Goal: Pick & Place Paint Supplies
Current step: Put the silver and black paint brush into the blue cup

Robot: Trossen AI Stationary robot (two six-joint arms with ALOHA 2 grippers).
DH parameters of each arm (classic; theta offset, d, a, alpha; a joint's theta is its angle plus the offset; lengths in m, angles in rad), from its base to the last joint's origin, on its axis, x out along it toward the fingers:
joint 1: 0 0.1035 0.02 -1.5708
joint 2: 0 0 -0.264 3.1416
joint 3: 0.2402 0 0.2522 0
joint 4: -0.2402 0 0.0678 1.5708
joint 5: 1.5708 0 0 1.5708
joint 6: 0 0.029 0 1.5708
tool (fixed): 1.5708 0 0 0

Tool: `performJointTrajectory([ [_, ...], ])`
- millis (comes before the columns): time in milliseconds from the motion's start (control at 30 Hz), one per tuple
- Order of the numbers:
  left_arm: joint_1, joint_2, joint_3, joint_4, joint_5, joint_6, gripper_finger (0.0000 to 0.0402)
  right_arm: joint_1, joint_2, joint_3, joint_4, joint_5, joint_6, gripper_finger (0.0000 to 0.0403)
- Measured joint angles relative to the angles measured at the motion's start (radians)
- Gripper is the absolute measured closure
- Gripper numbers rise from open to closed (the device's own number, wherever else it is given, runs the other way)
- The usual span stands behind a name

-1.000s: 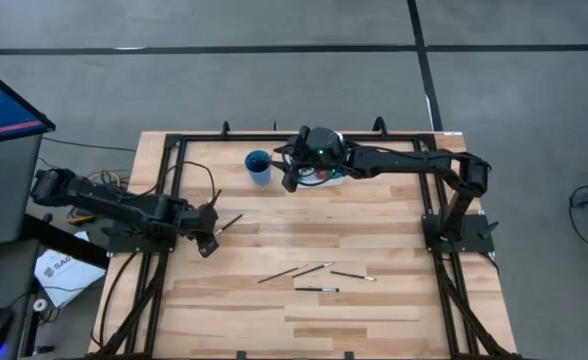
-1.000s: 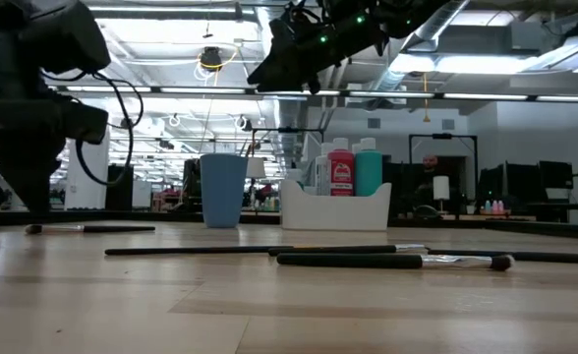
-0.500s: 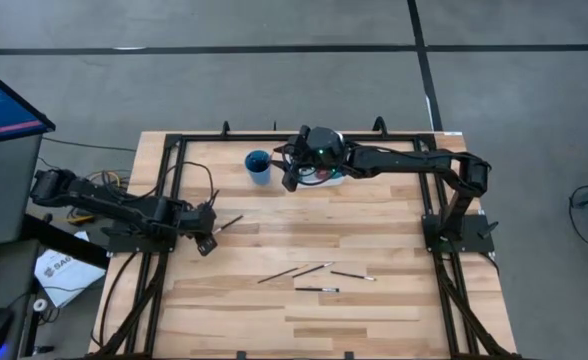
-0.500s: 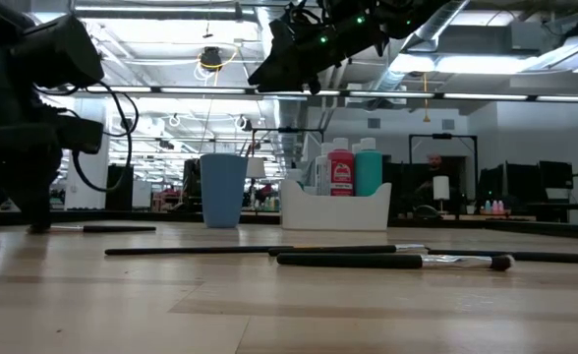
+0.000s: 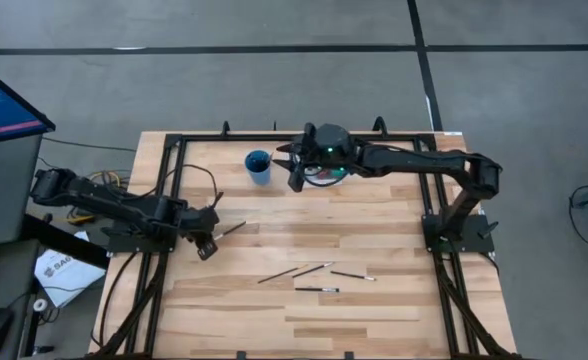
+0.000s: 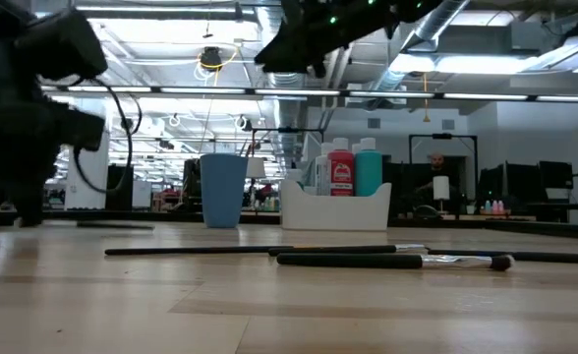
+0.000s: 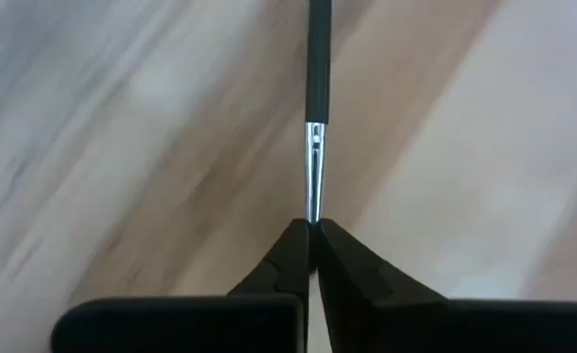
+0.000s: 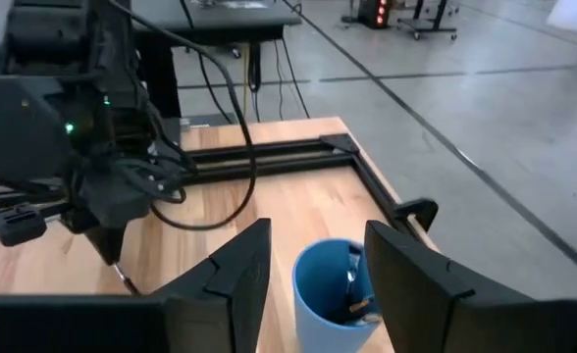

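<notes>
High view, four paintbrushes (image 5: 314, 275) loose, left pincer (image 5: 214, 234) pinching fifth paintbrush (image 5: 232, 229), right pincer (image 5: 294, 170) spread.

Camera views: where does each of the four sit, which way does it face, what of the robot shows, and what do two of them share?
High: overhead, straight down on the table; both arms.
Low: tabletop height, level across brushes to the white tray; arms overhead.
Left wrist: down on wood; left gripper shut on a paintbrush.
Right wrist: over the blue cup, right gripper open; left arm beyond.
Shared: high and right wrist both show the blue cup.
</notes>
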Motion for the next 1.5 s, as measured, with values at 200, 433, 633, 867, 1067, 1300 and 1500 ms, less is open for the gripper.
performJointTrajectory([
  [200,0.005,-0.001,0.115,0.002,-0.009,-0.001,0.0400,0.006,-0.097,0.000,-0.064,0.000,-0.018,0.0244],
  [433,0.084,-0.001,0.305,0.003,-0.023,-0.105,0.0401,0.006,-0.213,0.000,-0.164,0.000,-0.018,0.0244],
  [633,0.239,-0.002,0.452,-0.007,-0.031,-0.162,0.0401,0.006,-0.271,0.000,-0.207,0.000,-0.012,0.0244],
  [867,0.477,-0.001,0.474,0.084,0.182,-0.265,0.0401,0.022,-0.295,0.000,-0.248,-0.001,-0.018,0.0244],
  [1067,0.643,-0.001,0.474,0.136,0.433,-0.438,0.0401,0.046,-0.296,0.000,-0.278,-0.003,-0.020,0.0244],
  [1300,0.708,-0.001,0.474,0.143,0.593,-0.684,0.0401,0.077,-0.296,0.000,-0.287,-0.003,-0.044,0.0244],
  [1500,0.769,0.009,0.475,0.149,0.604,-0.820,0.0401,0.084,-0.296,0.000,-0.286,-0.003,-0.046,0.0244],
])
